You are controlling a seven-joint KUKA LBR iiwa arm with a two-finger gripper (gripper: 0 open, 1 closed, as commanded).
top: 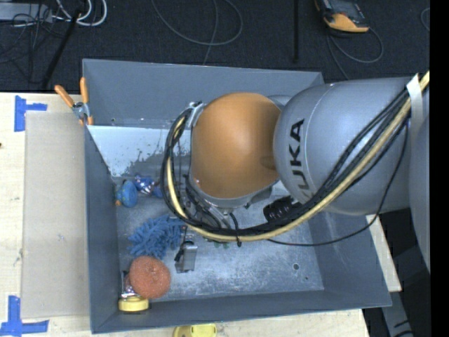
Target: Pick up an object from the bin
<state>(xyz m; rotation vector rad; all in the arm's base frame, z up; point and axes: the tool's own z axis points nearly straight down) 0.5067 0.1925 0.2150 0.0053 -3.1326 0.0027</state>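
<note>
The gripper (pixel 186 253) hangs low in the bin (pixel 280 272), just beside the right edge of a shaggy blue mop head (pixel 153 236). Whether it is open or closed, or has hold of anything, I cannot tell. A round orange scrubber (pixel 149 276) lies near, toward the front-left corner.

Soft overhead light, dark surroundings
</note>
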